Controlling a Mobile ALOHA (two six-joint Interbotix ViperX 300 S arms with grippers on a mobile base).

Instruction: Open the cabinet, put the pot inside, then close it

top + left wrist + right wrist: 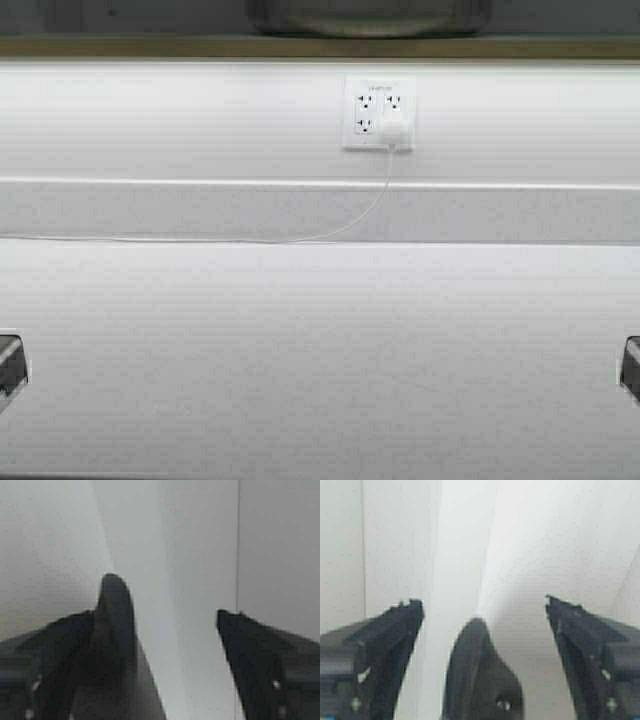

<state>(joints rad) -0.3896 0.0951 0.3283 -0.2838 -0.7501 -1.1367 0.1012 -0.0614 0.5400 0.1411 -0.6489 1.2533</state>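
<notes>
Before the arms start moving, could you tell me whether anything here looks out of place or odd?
Nothing looks damaged or spilled. A white cord trails loosely from the wall outlet along the white countertop. Both the left gripper and right gripper are open and hold nothing.

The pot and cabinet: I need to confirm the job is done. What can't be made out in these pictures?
- pot: high view, only a dark rounded bottom shows; the top edge cuts off the rest.
- cabinet: high view, only a tan strip shows; the doors are out of frame.
- left claw, right claw: a blurred dark shape beside each wrist view's fingers can't be identified.
</notes>
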